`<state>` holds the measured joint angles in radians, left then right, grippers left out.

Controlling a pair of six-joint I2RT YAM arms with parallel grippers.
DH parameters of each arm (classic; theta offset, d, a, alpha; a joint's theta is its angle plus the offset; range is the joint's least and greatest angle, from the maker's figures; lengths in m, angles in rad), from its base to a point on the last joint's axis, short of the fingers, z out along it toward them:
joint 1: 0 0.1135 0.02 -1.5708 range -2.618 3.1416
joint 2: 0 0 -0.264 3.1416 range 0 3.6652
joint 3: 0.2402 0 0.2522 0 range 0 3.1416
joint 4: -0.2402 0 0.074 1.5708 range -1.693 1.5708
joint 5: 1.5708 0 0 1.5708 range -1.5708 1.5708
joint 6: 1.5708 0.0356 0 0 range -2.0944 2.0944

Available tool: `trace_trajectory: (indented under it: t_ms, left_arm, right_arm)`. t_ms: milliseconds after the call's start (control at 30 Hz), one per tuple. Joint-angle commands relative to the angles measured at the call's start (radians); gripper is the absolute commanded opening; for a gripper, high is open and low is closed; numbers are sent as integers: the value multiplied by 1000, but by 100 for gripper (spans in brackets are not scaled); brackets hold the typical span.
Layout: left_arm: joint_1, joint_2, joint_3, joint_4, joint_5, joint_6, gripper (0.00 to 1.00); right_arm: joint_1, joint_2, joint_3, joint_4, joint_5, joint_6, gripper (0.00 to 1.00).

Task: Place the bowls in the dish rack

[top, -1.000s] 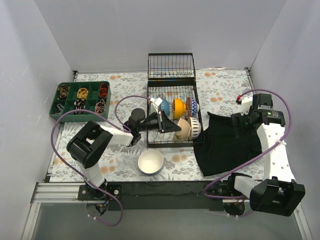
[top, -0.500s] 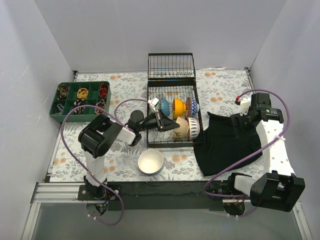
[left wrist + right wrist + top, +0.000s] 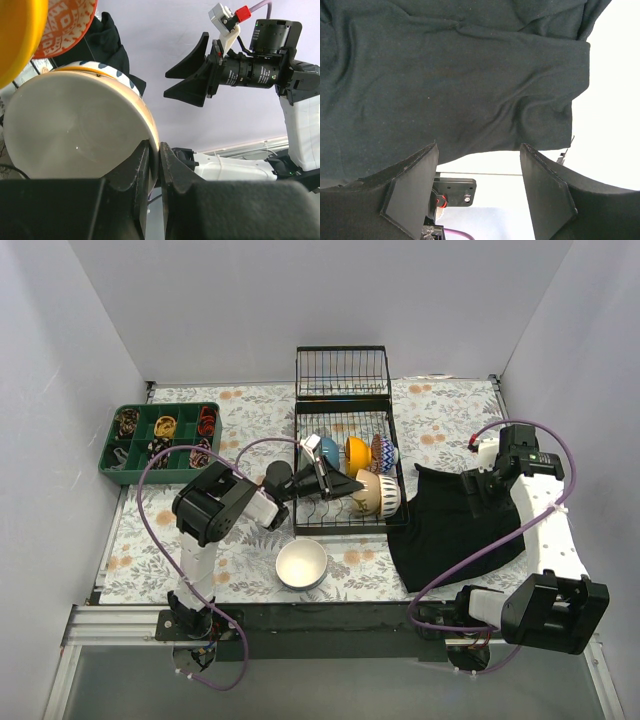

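Elbow of the left arm [image 3: 215,508] has swung toward the dish rack [image 3: 344,401] while the left gripper [image 3: 154,160] stays clamped on the cream bowl [image 3: 75,125], upright in the rack's front row and seemingly ready for release; the right gripper [image 3: 479,148] hangs open.

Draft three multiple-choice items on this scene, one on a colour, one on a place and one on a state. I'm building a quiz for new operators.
1. What colour is the cloth below the right gripper?
A. red
B. white
C. black

2. Where is the white bowl?
A. on the cloth
B. on the table, in front of the dish rack
C. inside the dish rack

3. How is the left gripper?
A. shut on the rim of the cream bowl
B. wide open
C. shut on nothing

Answers:
1 C: the right wrist view shows dark folds.
2 B: the top view shows it on the table, outside the wires.
3 A: the left wrist view shows the fingers pinching the rim.
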<state>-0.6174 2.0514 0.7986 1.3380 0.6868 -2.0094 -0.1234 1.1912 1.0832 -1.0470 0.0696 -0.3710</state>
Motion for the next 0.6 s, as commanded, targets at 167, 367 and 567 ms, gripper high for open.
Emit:
trace_trajectory:
  t_ms: [167, 367, 567]
  left_arm:
    - [24, -79, -82, -64, -67, -163, 0]
    - [48, -105, -95, -183, -78, -141, 0]
    - [51, -166, -93, -307, -102, -109, 7]
  right_arm:
    - [-2, 24, 38, 1, -24, -6, 75]
    - [-2, 38, 49, 10, -48, 4, 74]
    - [-4, 30, 34, 33, -62, 20, 74]
